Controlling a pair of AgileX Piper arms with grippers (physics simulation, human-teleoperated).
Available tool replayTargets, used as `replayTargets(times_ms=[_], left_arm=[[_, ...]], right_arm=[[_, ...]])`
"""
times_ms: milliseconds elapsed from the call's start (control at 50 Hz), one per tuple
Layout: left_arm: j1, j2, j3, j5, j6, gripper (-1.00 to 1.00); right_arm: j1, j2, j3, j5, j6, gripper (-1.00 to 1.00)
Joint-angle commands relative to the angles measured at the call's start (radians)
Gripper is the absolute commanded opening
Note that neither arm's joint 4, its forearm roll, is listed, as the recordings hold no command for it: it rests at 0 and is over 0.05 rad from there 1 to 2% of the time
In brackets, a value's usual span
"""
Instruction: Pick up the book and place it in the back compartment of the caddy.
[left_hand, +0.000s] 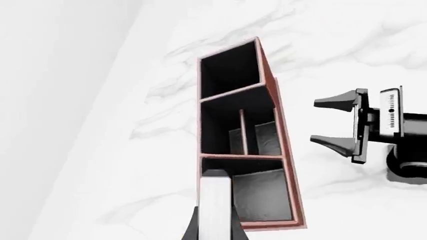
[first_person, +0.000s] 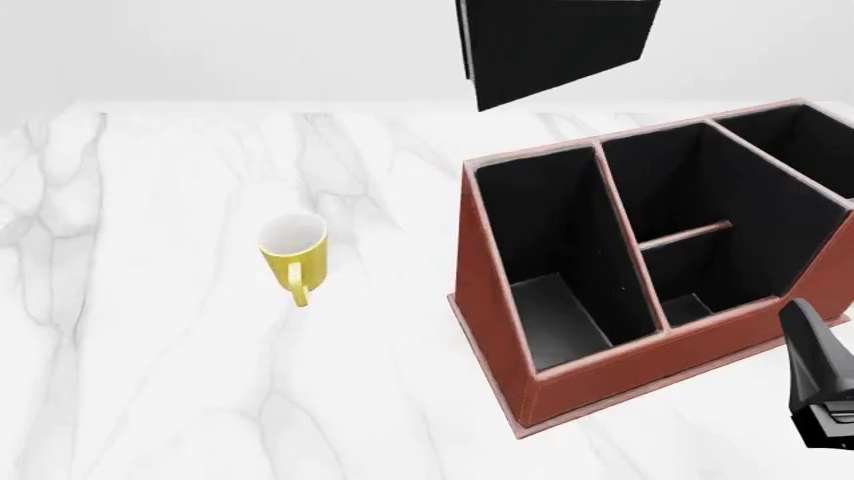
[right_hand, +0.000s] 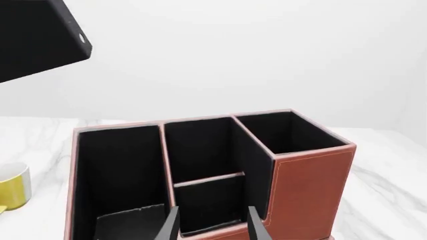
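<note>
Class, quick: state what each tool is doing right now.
Left tool: closed on the book, held above the caddy.
Right tool: open, holding nothing.

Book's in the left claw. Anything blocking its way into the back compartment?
Nothing visible below the book. The back compartment is open and empty; the right claw sits outside the caddy's low wall, not over it.
</note>
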Motion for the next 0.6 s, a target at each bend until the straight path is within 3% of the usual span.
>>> replayTargets(times_ms=[20, 100, 160, 340, 380, 420, 600], left_arm=[[-0.087, 0.142, -0.228, 0.005, -0.040, -1.00], [-0.098, 0.203, -0.308, 0.004, -0.038, -1.00], [-0.133, 0.244, -0.393, 0.005, -0.080, -1.00], [-0.147, 0.364, -0.459, -0.032, -0.098, -1.00], [-0.134, 0.277, -0.162, -0.199, -0.066, -1.00], [-0.127, 0.222, 0.017, -0.332, -0.071, -1.00], [-0.123, 0.236, 0.093, -0.418, -0.103, -1.00]], right_arm=[[0.001, 0.000, 0.000, -0.001, 0.000, 1.00], [0.003, 0.000, 0.000, -0.002, -0.002, 1.00], [0.002, 0.000, 0.000, -0.001, -0.001, 1.00], [0.001, 0.000, 0.000, -0.001, 0.001, 1.00], [0.001, 0.000, 0.000, 0.000, 0.000, 1.00], [0.001, 0.000, 0.000, -0.002, -0.001, 1.00], [0.000, 0.000, 0.000, -0.001, 0.001, 1.00]])
